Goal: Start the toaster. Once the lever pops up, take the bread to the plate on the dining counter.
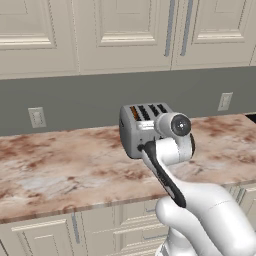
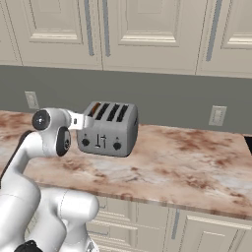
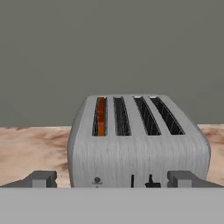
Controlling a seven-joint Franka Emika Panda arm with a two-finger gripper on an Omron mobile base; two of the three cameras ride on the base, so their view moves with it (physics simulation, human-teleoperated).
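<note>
- Currently the toaster (image 2: 108, 129) sits on the marble desk (image 2: 187, 167), near the grey backsplash wall (image 2: 172, 101), under the cream upper cabinets (image 2: 147, 34).
- Toaster front faces the robot: two black knobs and two thin black levers show in the right base view.
- Bread (image 3: 101, 116) is down in the leftmost of the four slots as the hand view sees it; only its orange-brown top edge shows. Same slice is visible as an orange sliver at the slot end in the left base view (image 1: 134, 113).
- Other three slots look dark.
- Claw (image 3: 112, 179) is level with the toaster front, pointed at it. Fingertips (image 3: 41, 178) stand wide apart, one near each lower corner of the toaster face in the hand view, nothing between them.
- Cannot tell whether the tips touch the toaster; in the right base view the hand looks just beside its left front corner.
- Two wall outlets (image 2: 217, 115) on the backsplash, one on each side of the toaster.
- Cream lower cabinets (image 2: 197, 226) run below the desk edge.
</note>
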